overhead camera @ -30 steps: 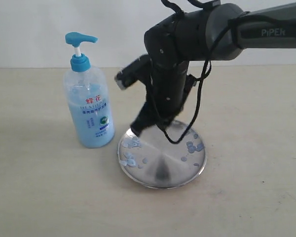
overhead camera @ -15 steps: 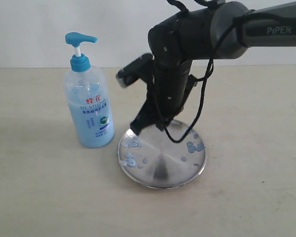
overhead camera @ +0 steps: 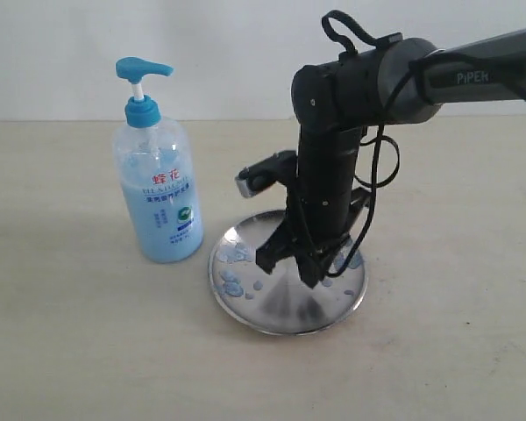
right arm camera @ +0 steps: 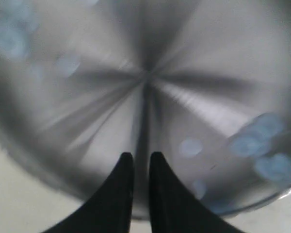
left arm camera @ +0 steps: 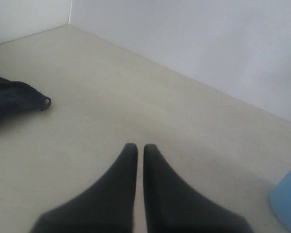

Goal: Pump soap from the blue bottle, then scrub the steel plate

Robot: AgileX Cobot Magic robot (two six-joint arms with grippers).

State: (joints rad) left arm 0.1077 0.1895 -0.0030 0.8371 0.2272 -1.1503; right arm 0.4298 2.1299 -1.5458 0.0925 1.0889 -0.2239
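The blue bottle point(overhead camera: 160, 195) stands upright left of the steel plate point(overhead camera: 261, 230), its blue pump head point(overhead camera: 142, 68) up. Pale-blue soap blobs point(overhead camera: 231, 282) dot the plate's left side, and more lie on its right side point(overhead camera: 351, 260). My right gripper point(overhead camera: 290, 267) points down just over the plate's middle, shut, with nothing between its fingers. In the right wrist view its tips point(right arm camera: 140, 156) hang low over the shiny plate point(right arm camera: 199, 97), soap blobs point(right arm camera: 262, 141) beside them. My left gripper point(left arm camera: 136, 146) is shut and empty over bare table, out of the exterior view.
The beige table point(overhead camera: 70, 351) runs to a white wall behind. In the left wrist view a pale-blue corner point(left arm camera: 287, 204), likely the bottle, shows at the frame edge, and a dark object with a small loop point(left arm camera: 12, 97) lies off to one side.
My right gripper has moved a little way across the plate to over its middle and dropped lower. The bottle and plate have not moved.
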